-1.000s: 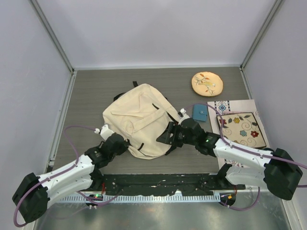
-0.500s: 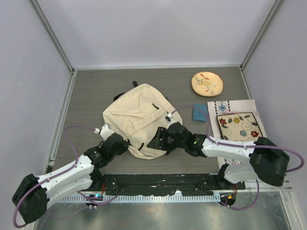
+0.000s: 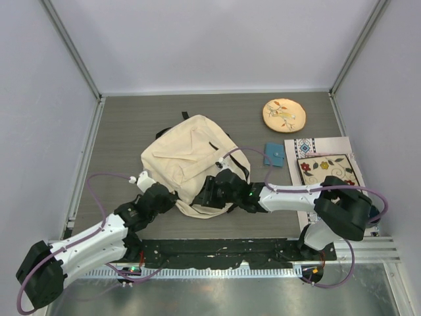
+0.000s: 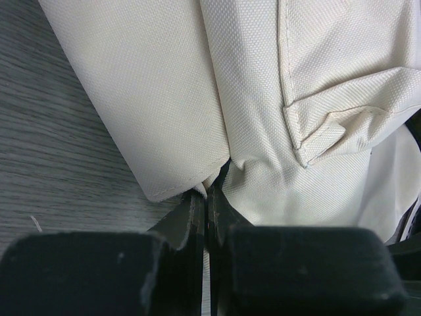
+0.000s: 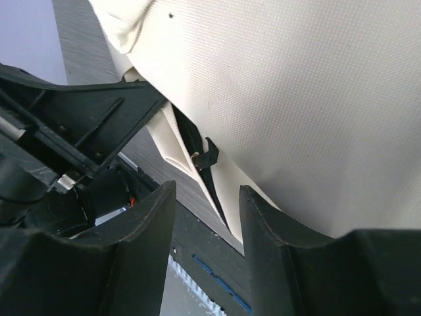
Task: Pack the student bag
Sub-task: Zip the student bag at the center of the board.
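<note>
The left arm (image 3: 92,240) and right arm (image 3: 296,196) are white shells joined by bulky black joint housings, each trailed by a thin purple cable (image 3: 112,174). The left pincer (image 4: 204,217) has slim matte-black fingers (image 4: 184,230) on a dusty, scuffed block. The right pincer (image 5: 207,197) has broad, rounded black fingers (image 5: 138,237), with a small green light (image 3: 251,195) behind it.

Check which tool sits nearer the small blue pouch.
Right. The right tool is at the student bag's near edge, left of the pouch; left tool pinches the bag farther left.
</note>
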{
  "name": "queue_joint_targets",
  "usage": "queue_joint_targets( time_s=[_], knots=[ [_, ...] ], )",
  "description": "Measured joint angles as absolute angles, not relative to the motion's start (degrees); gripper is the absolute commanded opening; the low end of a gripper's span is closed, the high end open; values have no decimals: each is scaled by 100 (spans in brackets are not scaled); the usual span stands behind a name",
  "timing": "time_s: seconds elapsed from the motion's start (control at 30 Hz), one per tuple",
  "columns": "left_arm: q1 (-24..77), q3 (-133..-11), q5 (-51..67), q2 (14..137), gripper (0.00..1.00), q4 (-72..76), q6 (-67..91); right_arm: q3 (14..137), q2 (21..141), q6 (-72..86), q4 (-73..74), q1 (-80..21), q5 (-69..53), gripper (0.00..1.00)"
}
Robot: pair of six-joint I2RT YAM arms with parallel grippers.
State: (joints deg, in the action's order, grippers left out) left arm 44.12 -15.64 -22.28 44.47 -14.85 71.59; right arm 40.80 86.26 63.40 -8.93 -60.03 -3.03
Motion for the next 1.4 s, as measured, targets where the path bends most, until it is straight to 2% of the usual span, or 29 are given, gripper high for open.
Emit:
queue_joint_targets(
  time_s=[0.43,0.67,0.8,0.9,0.93,0.97,1.2,1.4],
  knots=[
    [4412,-1564,-2185,4423,0,-1487,7159,4458,9255,6473,-1061,-6066,-283,43],
    [4412,-1562,-2180,4423,0,-1487,7159,4521,9518,6497,-1181,-6071,-266,34],
    [4412,-1562,-2178,4438,0,-1487,7159,4578,9642,6484,-1181,-6082,-261,23],
    [4412,-1564,-2165,4458,0,-1481,7159,4587,9677,6477,-1181,-6093,-242,11],
    [4412,-1564,-2165,4464,0,-1476,7159,4587,9677,6473,-1181,-6097,-235,3],
    [4412,-1562,-2165,4477,0,-1468,7159,4587,9677,6464,-1186,-6097,-224,1],
    [4412,-1562,-2171,4499,0,-1461,7155,4584,9570,6239,-1125,-6108,-58,1],
    [4414,-1594,-2182,4499,0,-1479,7148,4392,8917,5859,-1081,-6215,161,1]
  ],
)
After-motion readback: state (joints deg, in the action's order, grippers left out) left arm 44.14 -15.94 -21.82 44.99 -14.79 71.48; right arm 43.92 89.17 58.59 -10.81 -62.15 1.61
